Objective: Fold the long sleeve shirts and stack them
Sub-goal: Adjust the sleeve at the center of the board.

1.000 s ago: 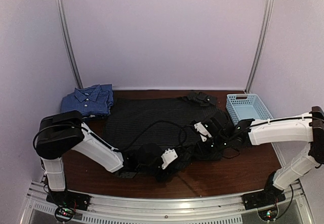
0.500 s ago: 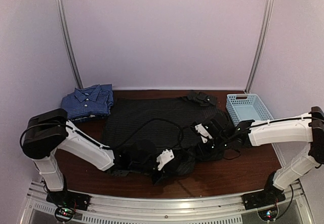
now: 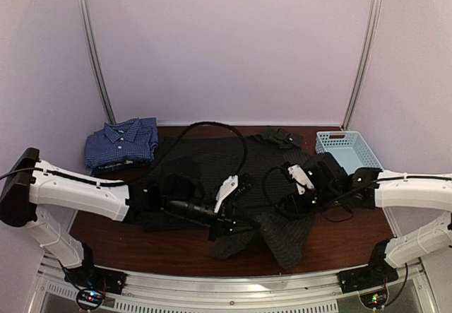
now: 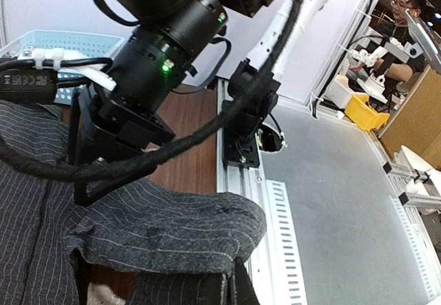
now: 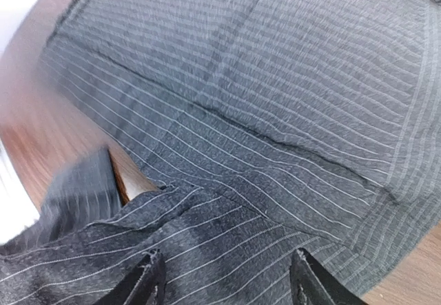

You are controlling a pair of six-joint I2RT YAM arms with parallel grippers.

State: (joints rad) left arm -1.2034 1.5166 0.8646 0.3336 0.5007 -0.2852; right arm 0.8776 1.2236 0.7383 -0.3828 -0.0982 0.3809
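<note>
The black pinstriped long sleeve shirt (image 3: 205,164) lies spread over the middle of the table. Its near corner (image 4: 158,229) is pulled up, and a flap (image 3: 288,239) trails toward the front edge. My left gripper (image 3: 227,222) is shut on that lifted fabric, which drapes over the closed jaws (image 4: 231,288). My right gripper (image 3: 286,201) hovers over the shirt's right part with its fingers (image 5: 148,281) spread wide and nothing between them, the striped cloth (image 5: 248,146) lying flat below. The blue checked shirt (image 3: 121,142) sits folded at the back left.
A light blue plastic basket (image 3: 346,150) stands at the back right, close behind the right arm. A black cable (image 3: 233,133) loops above the shirt from the left arm. The metal rail (image 3: 226,285) runs along the front edge.
The left gripper has shut on the shirt's near edge and raised it, its arm stretching out across the table. The right gripper has opened, let go of the cloth and drawn back to the right.
</note>
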